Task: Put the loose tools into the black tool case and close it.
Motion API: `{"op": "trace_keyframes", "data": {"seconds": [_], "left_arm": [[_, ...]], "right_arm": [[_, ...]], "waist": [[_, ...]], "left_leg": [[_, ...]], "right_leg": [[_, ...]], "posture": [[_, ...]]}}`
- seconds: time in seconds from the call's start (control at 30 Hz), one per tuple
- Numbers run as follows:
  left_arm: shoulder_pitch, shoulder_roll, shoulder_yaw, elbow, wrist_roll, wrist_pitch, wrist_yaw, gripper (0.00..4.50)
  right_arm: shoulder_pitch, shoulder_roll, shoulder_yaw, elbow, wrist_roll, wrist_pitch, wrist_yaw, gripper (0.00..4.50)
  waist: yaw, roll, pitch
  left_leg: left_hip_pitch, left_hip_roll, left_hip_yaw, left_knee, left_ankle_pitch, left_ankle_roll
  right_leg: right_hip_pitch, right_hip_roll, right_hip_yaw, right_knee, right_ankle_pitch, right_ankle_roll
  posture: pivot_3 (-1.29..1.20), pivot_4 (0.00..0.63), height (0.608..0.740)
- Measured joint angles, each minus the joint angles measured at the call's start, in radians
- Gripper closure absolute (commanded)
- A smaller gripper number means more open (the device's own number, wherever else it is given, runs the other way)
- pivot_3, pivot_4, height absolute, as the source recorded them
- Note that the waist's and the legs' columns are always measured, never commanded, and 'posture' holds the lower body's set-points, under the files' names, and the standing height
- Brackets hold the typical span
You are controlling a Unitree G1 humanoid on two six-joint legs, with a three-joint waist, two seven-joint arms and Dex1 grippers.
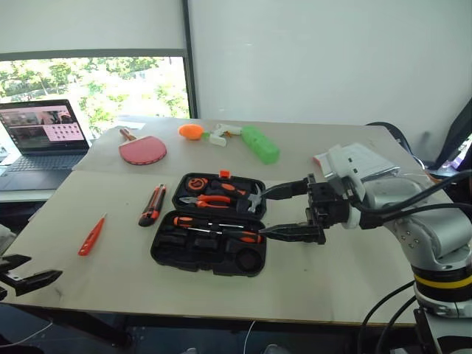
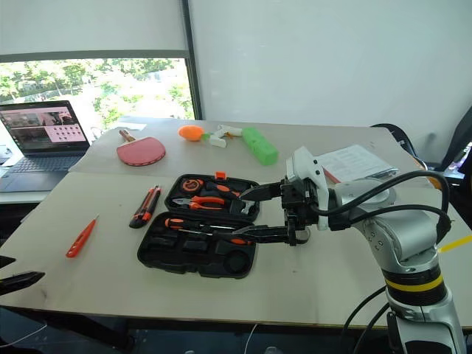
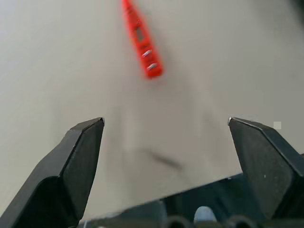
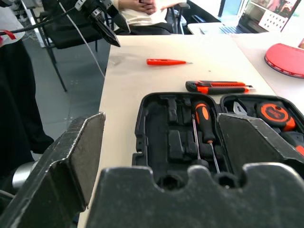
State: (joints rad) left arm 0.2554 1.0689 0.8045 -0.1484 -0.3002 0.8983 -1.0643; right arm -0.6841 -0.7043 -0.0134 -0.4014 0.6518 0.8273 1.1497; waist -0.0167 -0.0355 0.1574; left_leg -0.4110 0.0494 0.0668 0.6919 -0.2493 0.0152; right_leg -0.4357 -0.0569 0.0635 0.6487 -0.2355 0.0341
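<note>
Black tool case (image 1: 209, 234) lies open mid-tabletop (image 1: 332, 273), both halves flat, orange latch (image 1: 225, 175) on the far edge. No readable writing or brand on any of it.

Count inside: far half holds one orange tape measure (image 1: 196, 184), one pair of orange-handled pliers (image 1: 207, 200) and one hammer; near half holds two black-and-orange screwdrivers (image 1: 217, 228) side by side in their recesses; several recesses are bare.

Loose on the tabletop: one utility knife (image 1: 153, 204) just left of the case, one slim all-orange tool (image 1: 91, 236) further left, well apart from the case.

Right gripper (image 1: 291, 212) hovers at the case's right edge, pointing left, fingers (image 1: 293, 234) spread wide, holding nothing. Left gripper (image 1: 29, 279) sits off the tabletop's near-left corner, fingers (image 3: 78, 161) wide, empty; in its wrist view the orange tool lies ahead of them, not touching.

Around: one red paddle (image 1: 142, 150), one orange ball (image 1: 191, 131), one green block (image 1: 260, 144) with a white piece (image 1: 219, 135) beside it along the far side; one laptop (image 1: 40, 144) open far left, screen text too small to read; papers (image 2: 355, 162) far right. Nothing lies between the loose tools and the case.
</note>
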Motion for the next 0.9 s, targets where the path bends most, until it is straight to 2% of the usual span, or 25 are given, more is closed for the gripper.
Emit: {"op": "trace_keyframes", "data": {"seconds": [0.1,0.23,0.37,0.47,0.57,0.77,0.87,0.9], "left_arm": [[-0.114,0.04,-0.078,0.041,-0.004,0.039,0.053,0.0],[-0.404,0.095,-0.313,0.18,-0.021,0.159,0.108,0.0],[-0.666,0.1,-0.567,0.334,-0.016,0.265,0.113,0.0],[-0.874,0.086,-0.74,0.484,0.019,0.309,0.115,0.0],[-1.022,0.049,-0.861,0.638,0.078,0.303,0.122,0.0],[-1.184,-0.037,-1.012,0.872,0.156,0.273,0.074,0.0],[-1.225,-0.054,-1.083,0.964,0.209,0.214,0.03,0.81],[-1.24,-0.057,-1.096,0.993,0.225,0.194,0.021,1.2]], "right_arm": [[-0.003,0.009,0.004,-0.004,0.003,-0.011,-0.01,0.04],[0.004,0.036,0.0,-0.026,0.041,-0.011,-0.053,0.04],[0.015,0.032,-0.005,-0.06,0.079,-0.009,-0.087,0.04],[0.036,0.029,-0.013,-0.09,0.108,0.002,-0.125,0.04],[0.071,0.028,-0.015,-0.132,0.121,0.005,-0.159,0.04],[0.111,0.024,-0.024,-0.191,0.16,0.01,-0.228,0.04],[0.12,0.018,-0.035,-0.21,0.181,0.011,-0.26,0.0],[0.12,0.016,-0.036,-0.212,0.187,0.011,-0.268,0.0]], "waist": [[0.009,-0.002,0.0],[0.012,-0.002,0.0],[0.01,-0.003,0.0],[0.003,-0.004,0.0],[0.002,-0.004,0.0],[0.004,-0.005,0.0],[0.002,-0.005,0.0],[0.002,-0.005,0.0]], "left_leg": [[0.0,0.0,0.001,0.0,0.0,0.0],[-0.003,-0.001,0.001,-0.001,0.0,0.0],[-0.005,-0.001,0.0,-0.001,0.0,0.0],[-0.006,-0.001,0.0,-0.001,0.0,0.0],[-0.006,-0.001,-0.001,-0.001,0.0,0.0],[-0.009,-0.001,-0.002,0.001,0.0,0.0],[-0.01,-0.001,-0.002,0.001,0.0,0.0],[-0.009,-0.001,-0.002,0.001,0.0,0.0]], "right_leg": [[0.0,-0.001,-0.001,-0.001,0.0,0.0],[-0.001,0.0,0.0,0.001,0.001,0.001],[-0.003,0.002,0.0,0.001,0.001,0.001],[-0.003,0.002,0.0,0.0,0.001,0.001],[-0.003,0.003,0.0,0.0,0.001,0.001],[-0.003,0.003,0.0,0.0,0.001,0.002],[-0.004,0.003,0.0,0.0,0.001,0.002],[-0.004,0.003,0.0,0.0,0.001,0.002]], "posture": [[0.0,0.15,0.738],[0.0,0.15,0.738],[0.0,0.15,0.738],[0.0,0.15,0.738],[0.0,0.15,0.738],[0.0,0.15,0.738],[0.0,0.15,0.738],[0.0,0.15,0.738]]}}
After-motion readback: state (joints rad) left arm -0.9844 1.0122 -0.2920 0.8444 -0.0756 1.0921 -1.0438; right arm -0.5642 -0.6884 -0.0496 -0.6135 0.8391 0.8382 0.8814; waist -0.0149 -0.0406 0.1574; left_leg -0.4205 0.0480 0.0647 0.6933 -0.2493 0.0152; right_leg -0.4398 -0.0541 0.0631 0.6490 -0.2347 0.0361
